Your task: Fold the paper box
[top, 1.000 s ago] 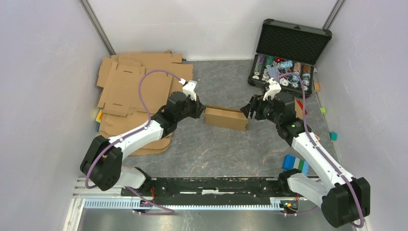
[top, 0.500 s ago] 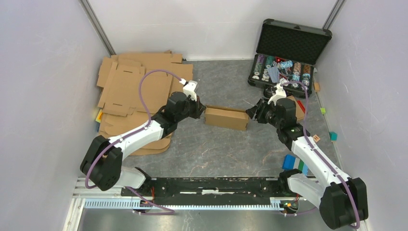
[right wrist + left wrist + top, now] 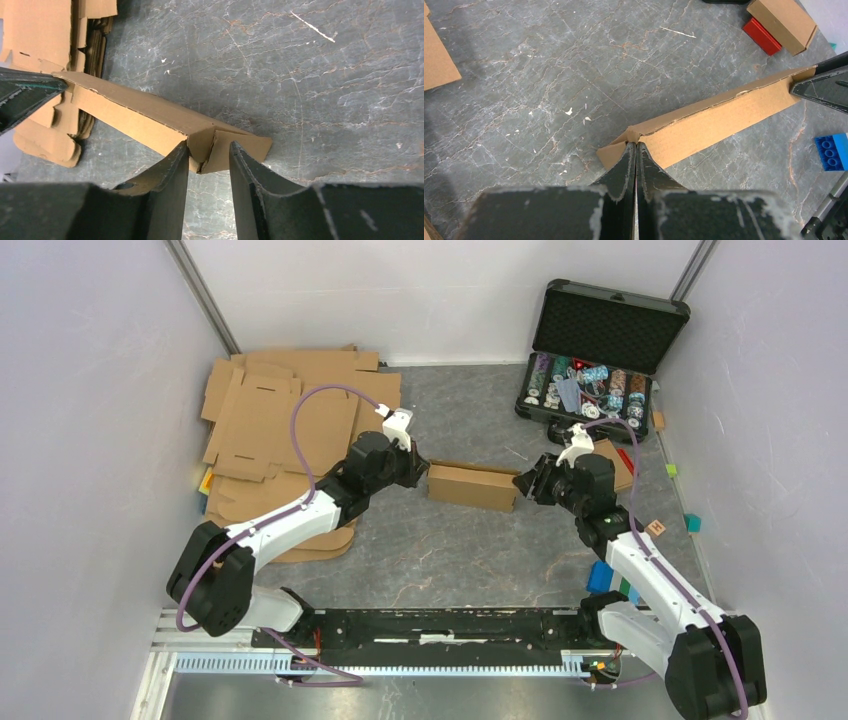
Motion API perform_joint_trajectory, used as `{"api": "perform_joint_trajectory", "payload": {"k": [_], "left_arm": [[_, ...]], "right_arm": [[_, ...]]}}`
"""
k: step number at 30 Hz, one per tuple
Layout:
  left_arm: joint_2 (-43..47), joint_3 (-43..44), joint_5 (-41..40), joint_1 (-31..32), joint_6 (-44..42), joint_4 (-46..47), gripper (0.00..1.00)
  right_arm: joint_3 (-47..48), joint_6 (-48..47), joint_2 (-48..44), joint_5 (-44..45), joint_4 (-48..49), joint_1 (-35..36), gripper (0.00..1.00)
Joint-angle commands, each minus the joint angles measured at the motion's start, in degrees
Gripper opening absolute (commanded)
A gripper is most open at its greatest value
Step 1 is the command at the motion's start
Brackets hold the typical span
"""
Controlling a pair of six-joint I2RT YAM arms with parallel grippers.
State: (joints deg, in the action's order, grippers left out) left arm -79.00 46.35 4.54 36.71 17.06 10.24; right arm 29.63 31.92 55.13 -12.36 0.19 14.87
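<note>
Overhead, paper box (image 3: 470,486) ends covered, interior unseen

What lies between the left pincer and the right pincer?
The paper box fills that stretch in the top view: the left pincer, shut, meets its left end; the right pincer straddles its right end.

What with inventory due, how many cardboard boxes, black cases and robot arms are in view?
Black case: 1
Cardboard boxes: 2, the paper box and a smaller box
Robot arms: 2, left arm and right arm
Total: 5
</note>
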Motion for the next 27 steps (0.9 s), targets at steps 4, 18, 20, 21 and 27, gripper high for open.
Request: {"api": "perform_joint_trajectory", "payload": {"k": [4, 18, 20, 21, 27], "left_arm": [[0.2, 2.2, -0.6, 0.6, -2.5, -1.5, 0.02], [0.1, 2.3, -0.8, 0.9, -2.7, -1.8, 0.02], [0.3, 2.3, -0.8, 1.0, -2.9, -1.8, 0.02], [0.3, 2.3, -0.9, 1.0, -2.8, -1.8, 0.02], [0.2, 2.3, -1.2, 1.2, -2.9, -1.8, 0.02]], "right_arm": [[4.3, -7.0, 0.2, -4.7, -2.3, -0.2, 0.57], [9.3, -5.6, 2.3, -3.8, -0.7, -2.0, 0.76], [8.7, -4.1, 3.1, -4.6, 0.5, -2.6, 0.75], [8.2, -3.1, 3.3, -4.6, 1.3, -2.9, 0.75], [3.5, 0.8, 1.9, -0.9, 4.4, -2.8, 0.7]]}}
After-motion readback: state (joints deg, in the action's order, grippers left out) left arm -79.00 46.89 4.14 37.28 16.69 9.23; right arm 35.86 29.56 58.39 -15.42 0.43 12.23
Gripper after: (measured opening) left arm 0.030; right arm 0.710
